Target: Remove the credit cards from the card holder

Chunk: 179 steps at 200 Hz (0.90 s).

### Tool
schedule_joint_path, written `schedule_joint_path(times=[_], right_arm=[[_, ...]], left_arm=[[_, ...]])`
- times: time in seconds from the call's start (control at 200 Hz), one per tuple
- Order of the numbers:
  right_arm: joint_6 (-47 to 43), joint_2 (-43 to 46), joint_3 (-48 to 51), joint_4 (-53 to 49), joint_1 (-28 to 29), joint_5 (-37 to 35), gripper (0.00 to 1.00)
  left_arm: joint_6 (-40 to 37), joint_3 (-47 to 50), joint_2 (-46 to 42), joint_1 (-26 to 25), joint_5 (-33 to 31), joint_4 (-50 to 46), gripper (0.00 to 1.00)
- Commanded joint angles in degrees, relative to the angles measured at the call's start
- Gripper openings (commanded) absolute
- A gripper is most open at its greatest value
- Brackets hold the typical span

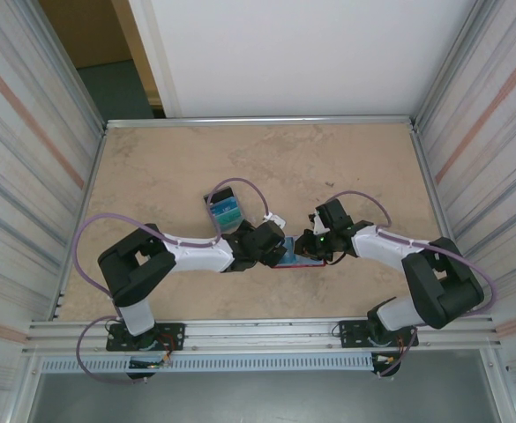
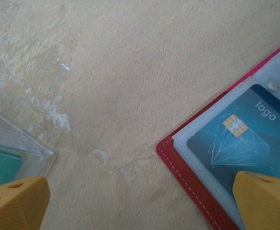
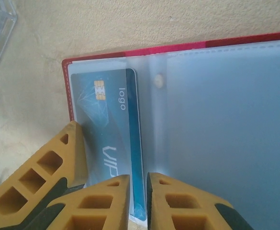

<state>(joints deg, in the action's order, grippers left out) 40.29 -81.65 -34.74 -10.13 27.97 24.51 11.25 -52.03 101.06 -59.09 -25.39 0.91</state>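
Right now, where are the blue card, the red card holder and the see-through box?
blue card (image 3: 106,120): right wrist view, middle of its face.
card holder (image 2: 180,167): left wrist view, its red stitched border.
clear box (image 2: 27,151): left wrist view, its near corner wall.

Desk (image 2: 130,72): matt beige, stone-like mottling, hairline cracks.
Card holder (image 2: 190,179) cover: dark red, leather-look, pale stitching.
Sleeves (image 3: 216,120): frosted translucent plastic.
Card (image 3: 106,124), at the right hand (image 3: 139,184): glossy blue plastic, gold metallic chip (image 3: 100,90).
Box (image 2: 15,139), beside the left hand (image 2: 140,203): clear glossy plastic.
Fingers (image 3: 187,206): matt yellow plastic, hollow-ribbed.
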Motion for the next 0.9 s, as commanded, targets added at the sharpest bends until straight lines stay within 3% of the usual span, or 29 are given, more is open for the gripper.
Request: schedule_joint_path(times=[0.0,0.411,0.892], right_arm=[[0.85,-0.91,0.6,1.59,-0.37,1.67,0.16],[1.14,-3.05,1.16,3.29,-0.37,2.37,0.15],[3.65,-3.74,3.4,11.41,-1.67,9.19,0.13]], left_arm=[[-1.23,0.59,0.58,0.3,-1.35,-4.07,0.99],[-1.05,0.44,0.87,0.29,-1.06,-3.96,0.99],[0.05,0.55,0.56,0.02,-0.37,-5.1,0.99]])
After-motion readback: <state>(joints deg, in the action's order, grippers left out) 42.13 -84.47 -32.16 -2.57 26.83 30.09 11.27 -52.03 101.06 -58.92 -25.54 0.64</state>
